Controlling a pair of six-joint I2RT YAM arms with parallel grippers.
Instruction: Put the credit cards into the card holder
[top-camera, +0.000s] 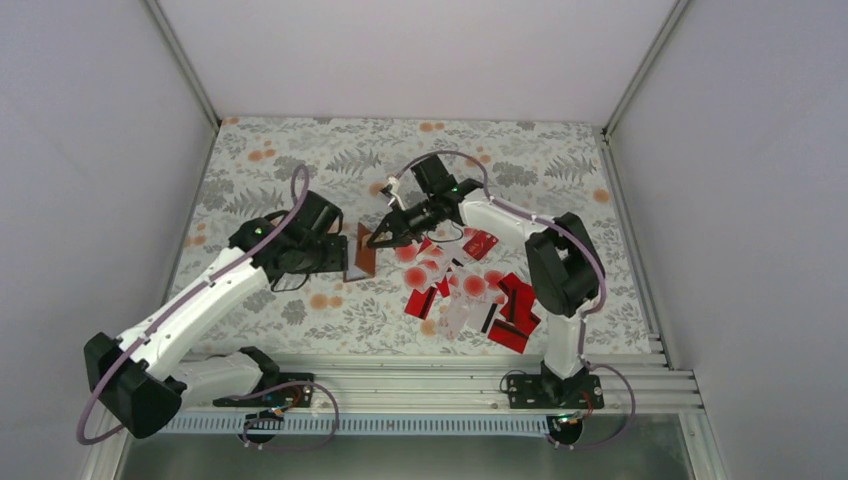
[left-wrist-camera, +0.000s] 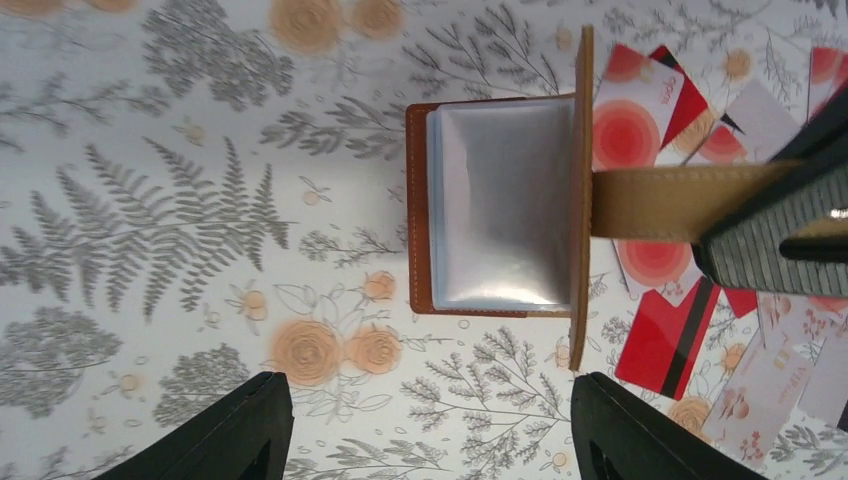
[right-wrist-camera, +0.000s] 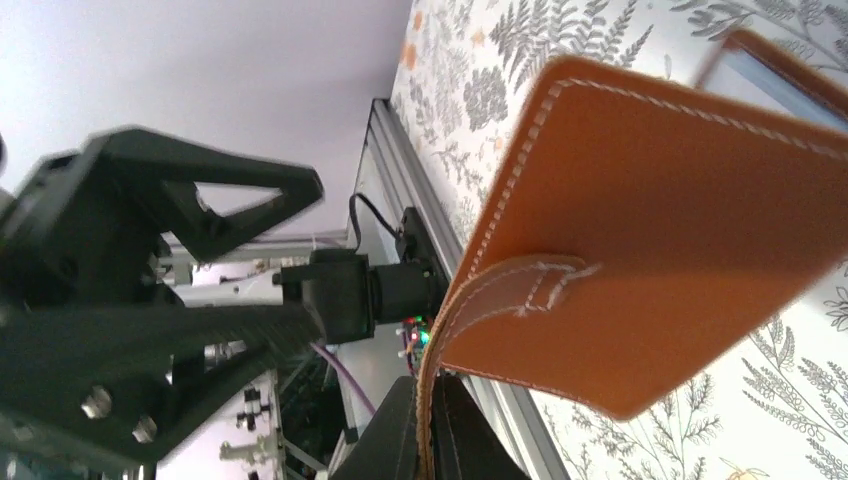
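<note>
The right gripper (top-camera: 383, 238) is clamped on the tan strap (left-wrist-camera: 680, 200) of the card holder (left-wrist-camera: 418, 210). By that strap the cover (right-wrist-camera: 680, 250) is held raised on edge, while the other half is held up above the floral table (top-camera: 300, 170). The pale pockets (left-wrist-camera: 500, 200) are thus exposed, and no card can be made out in them in the left wrist view.

The left gripper (left-wrist-camera: 430, 428) hangs above the holder with its fingers spread wide and nothing between them. In the top view it stands at about 9 o'clock of the holder, and the right gripper at about 2 o'clock.

The credit cards (top-camera: 470, 290) are scattered in an overlapping heap on the table, from about 3 to 5 o'clock of the holder in the top view. The nearest lie just beside the raised cover.

It is judged that only the opening has been achieved. No card is gripped and none is seen inserted, so the whole heap is left to be picked up and slid into the pockets.
</note>
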